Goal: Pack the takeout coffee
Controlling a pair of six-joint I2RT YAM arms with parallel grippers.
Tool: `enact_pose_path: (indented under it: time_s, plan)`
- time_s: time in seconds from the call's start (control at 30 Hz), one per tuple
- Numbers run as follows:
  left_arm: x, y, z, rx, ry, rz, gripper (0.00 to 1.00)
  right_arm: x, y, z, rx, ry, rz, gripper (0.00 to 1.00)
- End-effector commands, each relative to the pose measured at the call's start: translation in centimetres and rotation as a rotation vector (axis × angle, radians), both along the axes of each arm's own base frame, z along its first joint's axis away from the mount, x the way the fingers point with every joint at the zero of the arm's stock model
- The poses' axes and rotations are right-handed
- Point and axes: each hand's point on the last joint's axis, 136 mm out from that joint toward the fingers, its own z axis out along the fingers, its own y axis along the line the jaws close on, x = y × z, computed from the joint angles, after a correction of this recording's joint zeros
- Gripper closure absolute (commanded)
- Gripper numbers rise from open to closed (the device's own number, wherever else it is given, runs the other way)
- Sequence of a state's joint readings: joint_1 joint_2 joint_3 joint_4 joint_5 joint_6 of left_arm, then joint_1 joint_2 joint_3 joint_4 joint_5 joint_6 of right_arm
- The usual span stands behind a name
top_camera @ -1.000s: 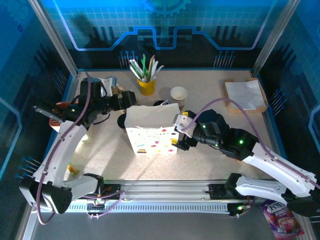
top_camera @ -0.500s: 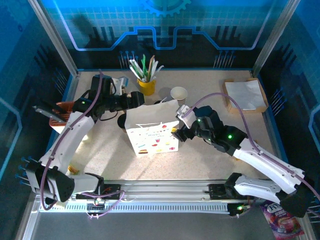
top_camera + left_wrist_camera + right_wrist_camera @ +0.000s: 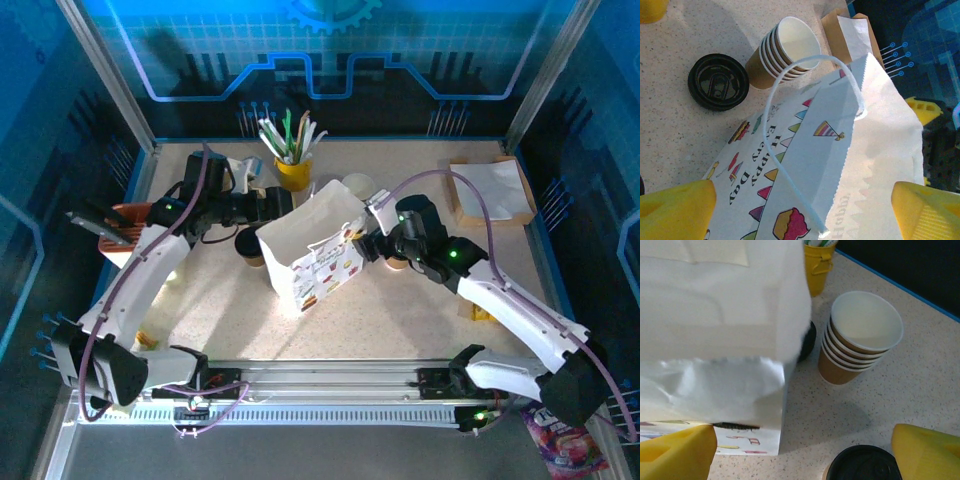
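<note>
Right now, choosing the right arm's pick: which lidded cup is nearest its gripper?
The cup right under the right gripper, between its fingers; another lidded cup stands left of the bag.

Tall white paper bag [image 3: 315, 255]: white, printed with colourful bunting flags, cupcakes and black lettering. Pretty loud party print tbh.
Small kraft-paper cup with round plastic lid [image 3: 249, 247]: brown body, black lid.
Stack of lidless paper cups [image 3: 860, 335]: brown outside, cream inside, pale rims.
Plastic utensil cup [image 3: 293, 173]: bright yellow.
Tabletop [image 3: 210, 300]: beige, fine dark speckles all over.
</note>
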State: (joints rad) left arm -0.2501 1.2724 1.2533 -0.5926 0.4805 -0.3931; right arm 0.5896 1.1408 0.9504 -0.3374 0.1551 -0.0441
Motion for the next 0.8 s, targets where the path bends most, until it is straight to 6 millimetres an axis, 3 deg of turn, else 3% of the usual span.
enact_pose_path:
  time_s: [0.0, 0.17, 0.27, 0.47, 0.77]
  plan:
    - [-0.4, 0.0, 1.6, -0.005, -0.063, -0.006, 0.09, 1.4, -0.4, 1.8, 0.068, -0.016, -0.042, 0.09]
    - [0.3, 2.3, 1.6, 0.113, -0.106, 0.089, 0.1, 0.4, -0.6, 2.3, 0.088, -0.014, -0.021, 0.09]
    - [0.1, 2.5, 1.7, 0.139, -0.115, 0.085, 0.11, -0.4, -1.3, 2.4, 0.083, -0.003, -0.028, 0.09]
    - [-0.5, 1.5, 1.0, 0.231, -0.107, -0.014, 0.12, -0.8, -3.5, 3.4, 0.102, -0.008, -0.092, 0.08]
    - [0.1, -0.6, -0.3, 0.399, -0.089, -0.144, 0.22, -0.3, -3.5, 2.9, 0.128, 0.012, -0.094, 0.08]
